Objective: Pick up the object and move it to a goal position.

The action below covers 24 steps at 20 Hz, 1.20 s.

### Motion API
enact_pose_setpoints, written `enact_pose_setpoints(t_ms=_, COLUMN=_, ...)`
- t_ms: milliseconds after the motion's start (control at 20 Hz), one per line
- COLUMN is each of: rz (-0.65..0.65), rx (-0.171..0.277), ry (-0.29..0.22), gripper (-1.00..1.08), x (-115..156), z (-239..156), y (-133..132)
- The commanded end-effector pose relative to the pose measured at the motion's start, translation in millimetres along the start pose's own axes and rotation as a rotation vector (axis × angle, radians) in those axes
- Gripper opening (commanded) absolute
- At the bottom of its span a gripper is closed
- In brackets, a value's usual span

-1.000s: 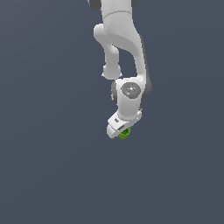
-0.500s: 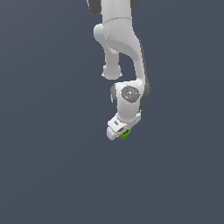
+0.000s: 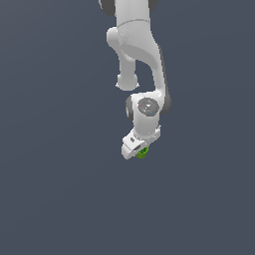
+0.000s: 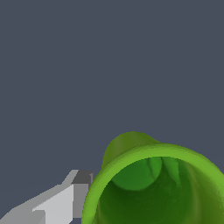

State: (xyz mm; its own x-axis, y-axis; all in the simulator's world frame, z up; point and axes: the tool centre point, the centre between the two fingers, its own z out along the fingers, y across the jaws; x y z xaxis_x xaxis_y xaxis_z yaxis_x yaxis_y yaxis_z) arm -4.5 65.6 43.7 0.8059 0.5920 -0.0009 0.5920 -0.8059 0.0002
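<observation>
In the exterior view the white arm (image 3: 142, 55) comes down from the top of the picture, and at its lower end the gripper (image 3: 138, 149) sits over a plain grey floor (image 3: 50, 199). On the left of that cluster is the pale gripper body; just to its right, tucked against it and peeping out underneath, is the small green cup (image 3: 142, 152).

The wrist view shows the same pairing close up. One grey-and-white finger (image 4: 70, 199) lies against the outside of the cup (image 4: 153, 188) near its rim, and the cup's open mouth faces the camera, so its hollow inside and narrower base can be seen. The other finger is out of sight, so I cannot tell for sure that the claw is closed on the cup, though the fit looks snug. Whether the cup is off the floor is also unclear.

The cup is probably light and stiff, with smooth, glossy walls that could slip. Its taper makes a squeeze low down liable to push it out, so the side walls just under the wider rim look the best place to hold.
</observation>
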Motion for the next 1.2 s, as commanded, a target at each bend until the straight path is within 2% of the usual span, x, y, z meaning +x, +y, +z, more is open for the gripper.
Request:
enact_pose_setpoints(t_ms=0, rz=0.000, rx=-0.001, ry=0.001, gripper=-1.00, x=0, z=-3, y=-1)
enact_pose_setpoints(t_ms=550, rz=-0.001, rx=-0.002, ry=0.000, gripper=-1.00, x=-7, z=-52, y=-18)
enact_pose_setpoints(t_ms=1150, rz=-0.002, rx=-0.002, ry=-0.001, gripper=-1.00, x=-23, z=-165, y=-59)
